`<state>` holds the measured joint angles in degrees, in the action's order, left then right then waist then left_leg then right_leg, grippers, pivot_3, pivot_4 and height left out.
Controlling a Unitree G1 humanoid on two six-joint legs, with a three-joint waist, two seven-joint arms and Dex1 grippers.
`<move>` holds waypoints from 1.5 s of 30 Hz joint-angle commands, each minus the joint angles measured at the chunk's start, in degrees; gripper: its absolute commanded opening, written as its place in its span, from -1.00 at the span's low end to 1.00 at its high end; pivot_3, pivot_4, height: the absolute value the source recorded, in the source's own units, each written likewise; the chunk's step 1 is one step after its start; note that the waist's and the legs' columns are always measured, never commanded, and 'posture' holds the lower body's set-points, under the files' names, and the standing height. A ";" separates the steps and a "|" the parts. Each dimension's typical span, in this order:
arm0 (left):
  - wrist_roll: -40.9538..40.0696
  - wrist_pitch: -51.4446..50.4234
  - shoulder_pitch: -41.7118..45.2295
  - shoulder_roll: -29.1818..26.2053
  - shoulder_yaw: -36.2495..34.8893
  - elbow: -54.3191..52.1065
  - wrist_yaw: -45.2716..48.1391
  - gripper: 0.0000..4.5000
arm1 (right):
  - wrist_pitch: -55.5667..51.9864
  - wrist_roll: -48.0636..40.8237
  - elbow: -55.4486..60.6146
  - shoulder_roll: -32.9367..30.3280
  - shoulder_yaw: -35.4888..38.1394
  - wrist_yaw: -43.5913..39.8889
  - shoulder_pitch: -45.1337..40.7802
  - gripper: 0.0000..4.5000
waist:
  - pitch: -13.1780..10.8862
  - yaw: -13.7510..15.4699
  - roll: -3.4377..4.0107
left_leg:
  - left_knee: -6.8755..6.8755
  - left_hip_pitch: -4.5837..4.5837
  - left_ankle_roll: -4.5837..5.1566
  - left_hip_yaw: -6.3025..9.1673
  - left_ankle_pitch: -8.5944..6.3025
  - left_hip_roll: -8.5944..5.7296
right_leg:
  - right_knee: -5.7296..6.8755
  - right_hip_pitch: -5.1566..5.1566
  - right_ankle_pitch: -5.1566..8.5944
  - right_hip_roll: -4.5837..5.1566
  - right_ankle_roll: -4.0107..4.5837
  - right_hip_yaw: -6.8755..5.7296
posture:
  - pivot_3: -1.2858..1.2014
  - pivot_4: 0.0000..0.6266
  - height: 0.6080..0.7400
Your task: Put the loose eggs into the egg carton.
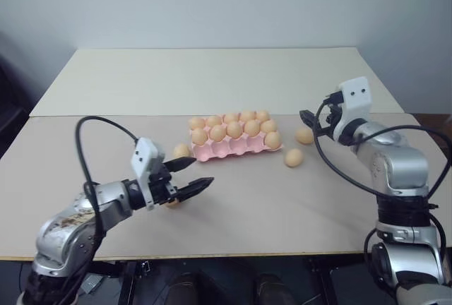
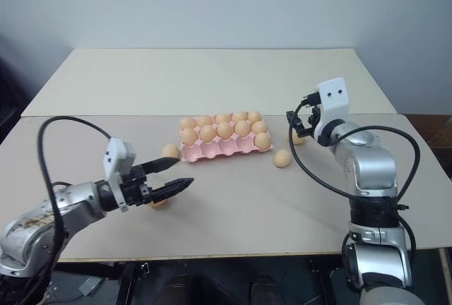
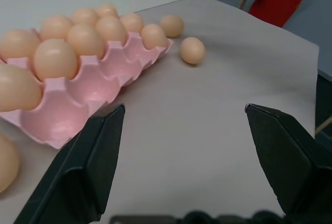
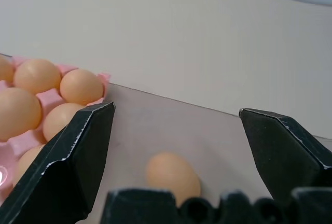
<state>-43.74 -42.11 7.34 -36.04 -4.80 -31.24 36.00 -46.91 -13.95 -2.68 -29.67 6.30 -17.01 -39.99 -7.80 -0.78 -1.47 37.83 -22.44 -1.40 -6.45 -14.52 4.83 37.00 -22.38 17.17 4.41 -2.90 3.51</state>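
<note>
At table centre, egg carton (image 1: 233, 142) holds eleven eggs, near row of cups empty but for one; four loose eggs (image 1: 294, 157) lie around it; left gripper (image 1: 189, 178) and right gripper (image 1: 311, 123) both spread, empty.

egg carton (image 1: 233, 147): pink moulded tray, matt, slightly soft sheen inside empty cups near front edge. loose eggs (image 1: 294, 157): smooth tan-orange shells, faint satin gloss. table (image 1: 282, 206): beige top, smooth, matt, seam line across middle. left gripper (image 1: 189, 176): black plastic-looking fingers (image 3: 88, 167), matt, fine-grained faces. right gripper (image 4: 176, 156): same black matt fingers (image 4: 78, 151), edges scuffed pale. arms (image 1: 395, 167): brushed silver metal shells, glossy black cables, white plastic camera blocks.
</note>
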 commanded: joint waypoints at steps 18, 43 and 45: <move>-0.45 0.08 -1.03 1.80 -0.36 -5.96 -4.12 0.79 | -4.94 4.69 -18.73 2.54 -4.79 -0.47 -10.55 1.00 | 0.00 -0.22 0.00 | 0.01 -0.01 0.15 0.00 -0.08 0.01 | 0.01 -0.02 0.00 0.00 0.00 0.00 | 0.03 -0.52 1.00; -4.91 -1.76 0.87 0.85 -1.95 -7.49 -6.20 0.80 | -1.10 7.12 -26.97 5.09 -3.77 3.05 -11.54 0.44 | 0.00 -0.26 0.01 | 0.00 -0.02 0.07 0.00 -0.04 0.01 | 0.00 -0.03 0.00 0.00 0.00 -0.01 | 0.03 -0.52 1.00; -4.99 -1.72 1.04 0.75 -2.07 -7.35 -6.16 0.80 | -0.44 7.40 -26.72 5.15 -3.98 3.17 -11.27 0.14 | 0.00 -0.27 0.01 | 0.00 -0.02 0.03 0.00 -0.01 0.01 | 0.00 -0.03 0.00 0.00 0.00 -0.01 | 0.03 -0.52 1.00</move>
<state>-47.69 -44.05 7.51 -34.85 -5.54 -36.34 29.82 -49.09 -7.27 -30.49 -24.23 1.18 -14.38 -50.74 -7.81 -1.04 -1.46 37.84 -22.46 -1.38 -6.45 -14.52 4.84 37.00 -22.41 17.17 4.41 -2.90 3.50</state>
